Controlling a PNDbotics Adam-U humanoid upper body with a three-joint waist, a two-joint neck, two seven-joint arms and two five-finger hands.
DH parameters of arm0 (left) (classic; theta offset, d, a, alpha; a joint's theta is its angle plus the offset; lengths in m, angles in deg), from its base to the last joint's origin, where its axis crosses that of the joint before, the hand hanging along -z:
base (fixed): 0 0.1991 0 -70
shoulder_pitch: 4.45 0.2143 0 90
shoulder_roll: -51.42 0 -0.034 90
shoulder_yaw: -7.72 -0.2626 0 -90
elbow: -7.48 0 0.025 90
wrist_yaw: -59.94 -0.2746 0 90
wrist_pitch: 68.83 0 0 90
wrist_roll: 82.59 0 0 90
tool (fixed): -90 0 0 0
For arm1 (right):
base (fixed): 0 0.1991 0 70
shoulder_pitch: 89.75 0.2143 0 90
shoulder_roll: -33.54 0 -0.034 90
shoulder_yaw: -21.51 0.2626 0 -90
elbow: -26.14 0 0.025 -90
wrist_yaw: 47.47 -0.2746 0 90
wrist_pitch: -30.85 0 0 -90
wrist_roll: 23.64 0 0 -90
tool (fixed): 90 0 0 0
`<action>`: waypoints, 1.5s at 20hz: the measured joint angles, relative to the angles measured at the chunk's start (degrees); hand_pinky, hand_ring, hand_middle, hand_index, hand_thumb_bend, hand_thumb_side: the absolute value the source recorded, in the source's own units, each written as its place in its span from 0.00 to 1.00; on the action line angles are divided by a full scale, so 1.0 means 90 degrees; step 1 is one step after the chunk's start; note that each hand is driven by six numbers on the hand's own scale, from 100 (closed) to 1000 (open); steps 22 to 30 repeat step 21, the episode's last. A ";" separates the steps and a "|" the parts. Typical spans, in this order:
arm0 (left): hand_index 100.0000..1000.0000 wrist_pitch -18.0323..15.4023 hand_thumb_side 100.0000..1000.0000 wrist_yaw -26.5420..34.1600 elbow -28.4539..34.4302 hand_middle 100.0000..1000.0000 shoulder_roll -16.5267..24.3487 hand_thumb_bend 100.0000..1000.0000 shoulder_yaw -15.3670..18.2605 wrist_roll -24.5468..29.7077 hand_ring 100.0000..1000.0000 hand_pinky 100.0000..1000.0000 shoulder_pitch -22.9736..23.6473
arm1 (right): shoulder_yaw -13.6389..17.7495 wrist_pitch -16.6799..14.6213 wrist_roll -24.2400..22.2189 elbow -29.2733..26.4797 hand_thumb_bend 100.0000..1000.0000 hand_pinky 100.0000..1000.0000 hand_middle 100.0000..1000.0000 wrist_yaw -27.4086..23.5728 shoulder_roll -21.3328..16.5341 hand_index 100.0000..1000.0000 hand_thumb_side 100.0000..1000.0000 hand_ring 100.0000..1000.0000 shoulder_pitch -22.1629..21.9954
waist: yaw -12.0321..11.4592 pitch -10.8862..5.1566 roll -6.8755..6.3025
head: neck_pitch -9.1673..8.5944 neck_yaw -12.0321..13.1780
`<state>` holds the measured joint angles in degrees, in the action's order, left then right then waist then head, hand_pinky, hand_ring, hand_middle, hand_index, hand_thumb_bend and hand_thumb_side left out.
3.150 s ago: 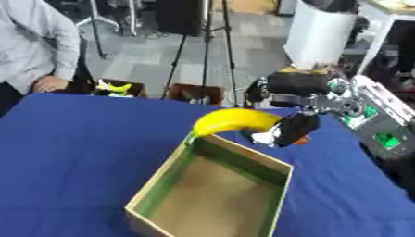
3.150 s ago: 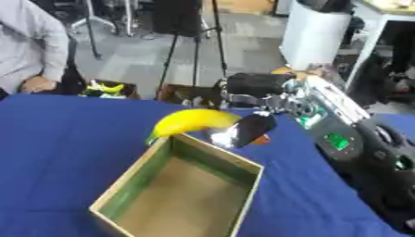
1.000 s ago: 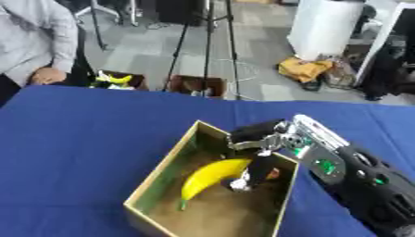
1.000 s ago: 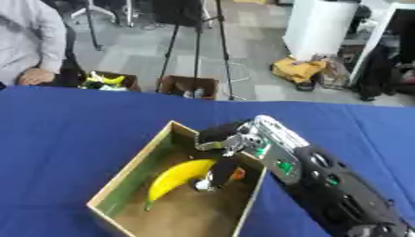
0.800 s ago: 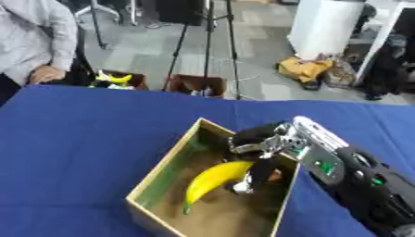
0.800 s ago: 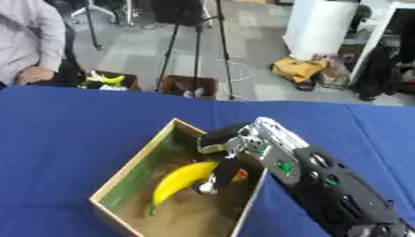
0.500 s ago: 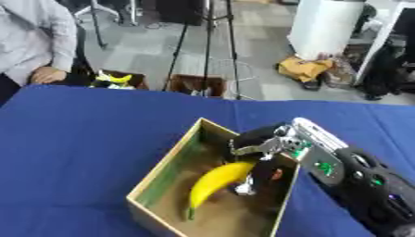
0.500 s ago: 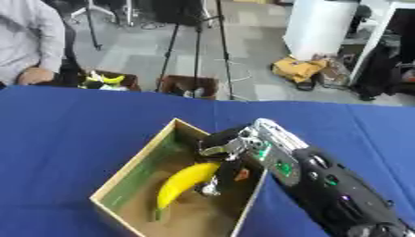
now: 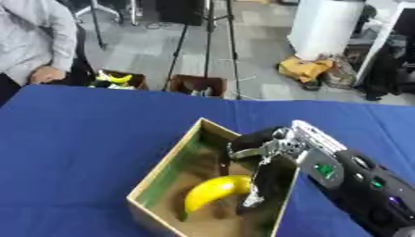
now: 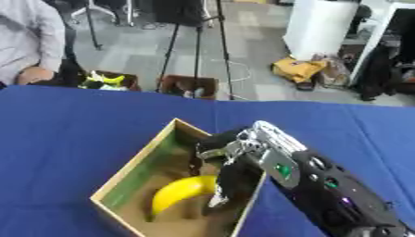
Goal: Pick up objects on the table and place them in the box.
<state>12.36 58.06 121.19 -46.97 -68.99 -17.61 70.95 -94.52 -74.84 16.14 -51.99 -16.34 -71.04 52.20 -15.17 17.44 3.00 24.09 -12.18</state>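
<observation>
Reaching down into the box [image 9: 166, 169] from the right, the robot's right hand [image 9: 261, 157] hangs with its fingers [image 9: 258, 187] pointing down toward the box floor, and the banana [image 9: 212, 190] lies right against them on their left side. Whether those fingers are curled round the banana's end or merely touch it cannot be told from either view; the fruit looks to rest on the bottom of the box, its far tip angled toward the near-left corner. Just beyond the hand rises the box's far corner, green inside and pale wood along the rim. Farther out on every side spreads the blue desk [image 9: 89, 125], and no other loose object shows on the part of it that can be seen. As a judgement, the placing of this banana is done or all but done: what is left is for the hand to let go, if it has not, and lift clear of the box walls. Past the desk's far edge, on the floor, stand small crates, one holding something yellow. No left hand shows.
</observation>
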 measured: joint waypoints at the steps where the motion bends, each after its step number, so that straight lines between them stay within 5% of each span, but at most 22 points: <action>1: 0.57 0.0000 0.97 0.0000 0.0000 0.36 0.0000 0.00 0.0000 0.0000 0.35 0.15 0.0000 | 0.0068 0.0008 -0.0008 -0.0123 0.67 0.79 0.65 -0.0085 -0.0009 0.69 0.50 0.80 0.0003 | 0.0006 -0.0005 0.0000 | 0.0000 0.0002; 11: 0.57 0.0000 0.96 0.0000 0.0000 0.36 0.0002 0.00 0.0001 -0.0012 0.35 0.15 0.0000 | 0.1218 0.0401 -0.0050 -0.1424 0.60 0.79 0.61 -0.1232 -0.0303 0.67 0.79 0.76 0.0012 | 0.0083 -0.0039 -0.0007 | 0.0000 0.0104; 17: 0.57 -0.0002 0.96 -0.0004 0.0000 0.36 0.0003 0.00 0.0008 -0.0040 0.35 0.14 0.0007 | 0.1880 0.0778 0.0927 -0.2251 0.53 0.75 0.56 -0.1490 -0.0523 0.63 1.00 0.68 -0.0197 | 0.0138 -0.0047 -0.0051 | 0.0001 0.0176; 21: 0.57 0.0000 0.96 -0.0025 0.0000 0.36 0.0003 0.00 0.0040 -0.0065 0.35 0.14 0.0029 | 0.2281 0.1400 0.2184 -0.2708 0.49 0.74 0.57 -0.1646 -0.0699 0.61 1.00 0.65 -0.0466 | 0.0193 -0.0054 -0.0066 | 0.0007 0.0242; 30: 0.57 0.0000 0.96 -0.0025 0.0000 0.36 0.0003 0.00 0.0040 -0.0065 0.35 0.14 0.0029 | 0.2281 0.1400 0.2184 -0.2708 0.49 0.74 0.57 -0.1646 -0.0699 0.61 1.00 0.65 -0.0466 | 0.0193 -0.0054 -0.0066 | 0.0007 0.0242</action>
